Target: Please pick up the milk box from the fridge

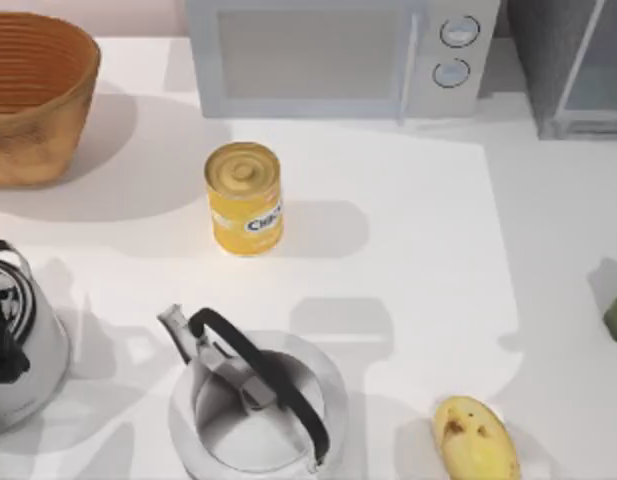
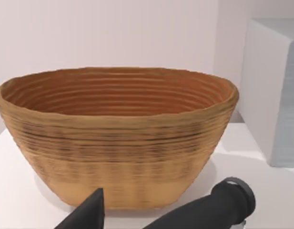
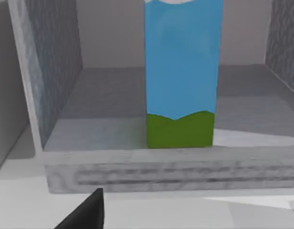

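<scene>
The milk box (image 3: 181, 71) stands upright inside the open fridge (image 3: 56, 71), mid-frame before my right claw. Whether either claw is spread, I cannot tell. I should advance level, straddling its blue sides.

Left pincer (image 2: 96, 210) held low, right pincer (image 3: 92, 210) held low
</scene>
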Controlling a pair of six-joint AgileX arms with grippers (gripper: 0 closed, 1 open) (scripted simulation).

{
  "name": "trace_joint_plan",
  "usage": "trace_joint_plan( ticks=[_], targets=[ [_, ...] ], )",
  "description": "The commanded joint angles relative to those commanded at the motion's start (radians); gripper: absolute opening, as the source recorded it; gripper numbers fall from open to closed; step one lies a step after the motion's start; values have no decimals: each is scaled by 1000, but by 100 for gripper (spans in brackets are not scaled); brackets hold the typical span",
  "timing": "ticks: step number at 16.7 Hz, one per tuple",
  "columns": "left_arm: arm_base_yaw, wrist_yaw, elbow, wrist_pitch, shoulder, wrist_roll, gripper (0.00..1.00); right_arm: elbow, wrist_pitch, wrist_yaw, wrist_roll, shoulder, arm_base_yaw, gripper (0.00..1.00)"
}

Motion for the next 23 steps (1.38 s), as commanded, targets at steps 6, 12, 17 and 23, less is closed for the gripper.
trace_joint_plan(
  ticks=[6,12,17,23],
  targets=[
    [0,0,0,0,0,0,100,46,338,-111,2,350,-98,100],
    [0,0,0,0,0,0,100,55,397,-132,1,406,-110,100],
    [0,0,0,0,0,0,100,122,356,-92,-2,448,-74,100],
    [0,0,0,0,0,0,100,454,189,43,-4,598,51,100]
  ],
)
